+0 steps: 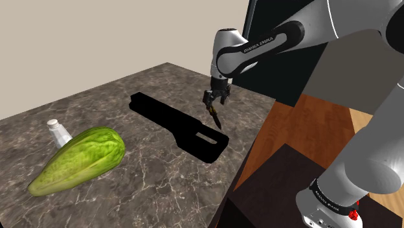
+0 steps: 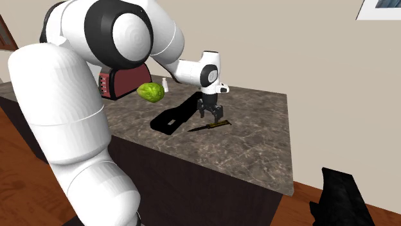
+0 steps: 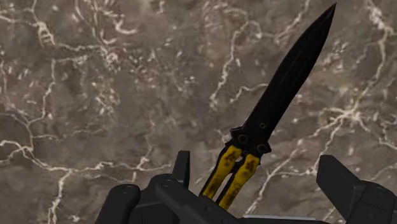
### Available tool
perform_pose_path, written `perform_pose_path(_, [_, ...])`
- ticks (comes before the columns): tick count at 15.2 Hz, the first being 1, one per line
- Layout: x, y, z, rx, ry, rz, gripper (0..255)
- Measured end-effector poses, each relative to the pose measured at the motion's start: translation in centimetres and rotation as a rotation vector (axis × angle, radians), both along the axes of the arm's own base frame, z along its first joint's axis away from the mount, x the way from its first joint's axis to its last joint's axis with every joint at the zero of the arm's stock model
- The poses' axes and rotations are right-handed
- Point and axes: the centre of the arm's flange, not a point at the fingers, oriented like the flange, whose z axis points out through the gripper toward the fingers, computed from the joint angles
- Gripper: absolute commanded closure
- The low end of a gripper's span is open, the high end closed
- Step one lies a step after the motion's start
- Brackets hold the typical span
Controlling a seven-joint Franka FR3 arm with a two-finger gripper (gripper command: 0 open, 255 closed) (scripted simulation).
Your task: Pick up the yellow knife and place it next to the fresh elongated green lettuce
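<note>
Brown veined counter (image 1: 149, 178): carries the items listed below.
Knife (image 3: 278, 95): black blade, yellow split handle; lies on the counter just beside the slotted end of the board.
Gripper (image 3: 254, 162): directly over the knife's handle; fingers spread, one on each side of the handle, neither touching it.
Lettuce (image 1: 81, 159): long, green, on its side; well apart from the knife, with the board between them.
Board (image 1: 178, 123): black, paddle-shaped, flat on the counter.
Shaker (image 1: 58, 131): white, upright, just behind the lettuce.
</note>
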Motion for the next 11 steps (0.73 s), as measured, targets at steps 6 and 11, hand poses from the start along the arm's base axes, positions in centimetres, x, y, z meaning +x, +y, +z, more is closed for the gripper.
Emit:
perform_pose_path(6, [0.2, 0.0, -3.2, 0.0, -0.001, -0.001, 0])
perform_pose_path(11, [0.2, 0.1, -3.7, 0.0, -0.001, -0.001, 0])
